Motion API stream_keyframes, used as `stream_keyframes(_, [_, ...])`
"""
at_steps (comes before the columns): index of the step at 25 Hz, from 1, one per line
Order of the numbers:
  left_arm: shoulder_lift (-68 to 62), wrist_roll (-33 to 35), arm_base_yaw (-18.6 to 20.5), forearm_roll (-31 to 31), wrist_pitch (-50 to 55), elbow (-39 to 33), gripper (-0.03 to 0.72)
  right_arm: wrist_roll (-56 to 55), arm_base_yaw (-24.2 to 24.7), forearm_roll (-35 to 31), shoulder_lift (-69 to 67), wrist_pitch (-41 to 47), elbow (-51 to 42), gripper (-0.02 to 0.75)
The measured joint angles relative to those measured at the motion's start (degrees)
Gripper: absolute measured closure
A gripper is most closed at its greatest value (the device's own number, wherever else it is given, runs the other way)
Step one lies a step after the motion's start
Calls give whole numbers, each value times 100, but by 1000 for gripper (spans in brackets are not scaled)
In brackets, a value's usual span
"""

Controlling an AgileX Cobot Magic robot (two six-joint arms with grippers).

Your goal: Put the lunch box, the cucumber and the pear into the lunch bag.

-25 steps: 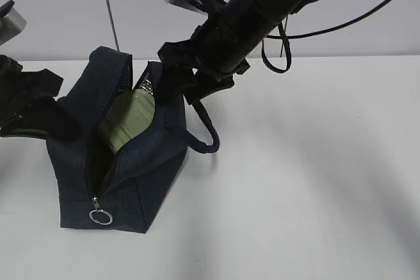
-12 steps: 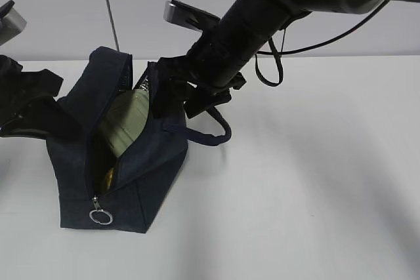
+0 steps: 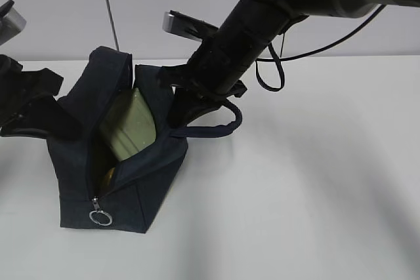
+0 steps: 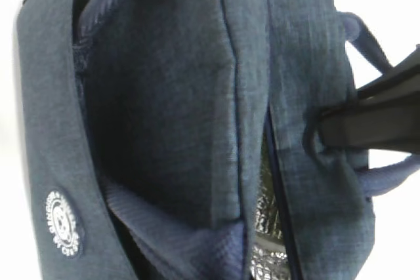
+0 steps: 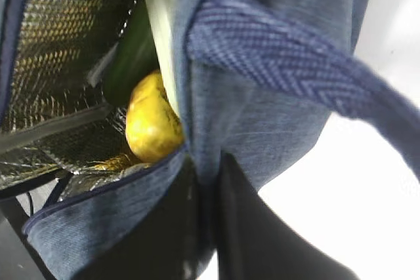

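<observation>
Navy lunch bag (image 3: 125, 181) stands unzipped on the white worktop (image 3: 315, 181), holding the upright sage-lidded lunch box (image 3: 128, 129), the pear (image 5: 152, 119) and the cucumber (image 5: 131, 54). Right gripper (image 5: 207, 195) jaws pinch the bag's right wall; left gripper (image 3: 33, 106) jaws, pressed together, grip the opposite side.
</observation>
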State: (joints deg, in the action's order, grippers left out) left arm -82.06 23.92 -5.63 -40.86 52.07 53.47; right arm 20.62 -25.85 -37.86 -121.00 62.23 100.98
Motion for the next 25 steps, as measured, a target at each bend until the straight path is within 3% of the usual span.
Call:
stream_keyframes(7, [-1, 0, -263, -218, -65, 11, 687, -103, 0, 683, 227, 164, 0, 726])
stream_keyframes(18, [-49, 0, -1749, -719, -1001, 26, 687, -1106, -4, 2992, 1106, 930, 0, 728])
stream_keyframes(25, [-548, 0, -2309, -886, -1622, 41, 687, -1571, -4, 3752, 1135, 943, 0, 730])
